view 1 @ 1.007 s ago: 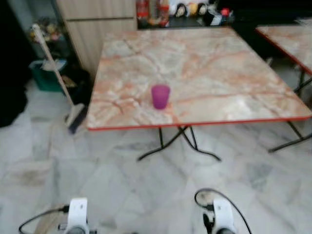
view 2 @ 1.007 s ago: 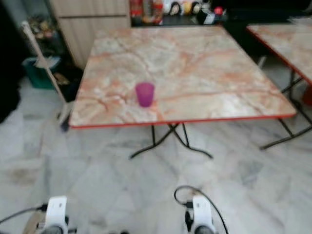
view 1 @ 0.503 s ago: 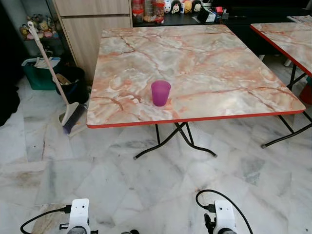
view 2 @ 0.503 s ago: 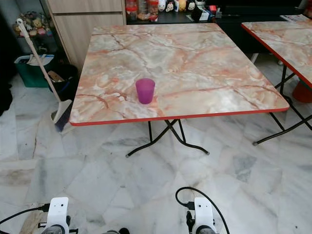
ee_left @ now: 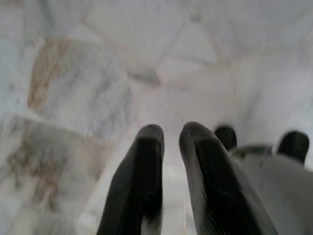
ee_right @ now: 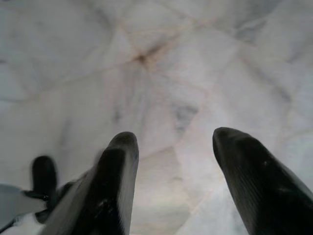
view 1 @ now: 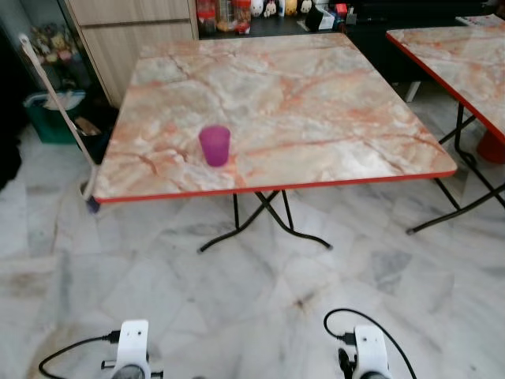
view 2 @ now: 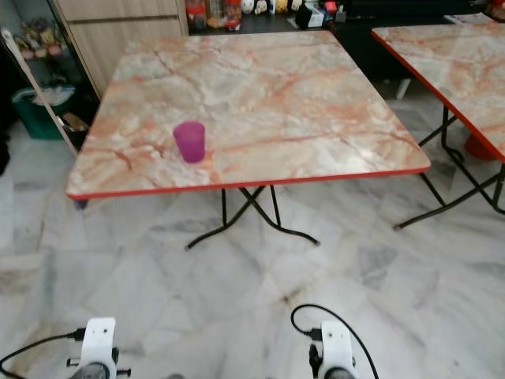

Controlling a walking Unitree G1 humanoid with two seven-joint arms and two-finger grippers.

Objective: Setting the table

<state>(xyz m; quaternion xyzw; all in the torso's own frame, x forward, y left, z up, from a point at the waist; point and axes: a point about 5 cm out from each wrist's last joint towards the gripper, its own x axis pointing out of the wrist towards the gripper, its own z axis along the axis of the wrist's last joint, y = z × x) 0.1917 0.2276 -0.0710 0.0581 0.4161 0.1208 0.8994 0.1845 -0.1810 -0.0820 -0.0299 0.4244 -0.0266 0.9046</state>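
We stand back from the surface [view 1: 316,103], where the cup [view 1: 215,145] sits upright near the front edge, so we close in squarely first, left hand [ee_left: 168,142] hanging nearly shut and right hand [ee_right: 173,147] apart over the floor [view 1: 237,292].

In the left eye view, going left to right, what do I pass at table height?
Broom → purple cup on the marble table → second marble table.
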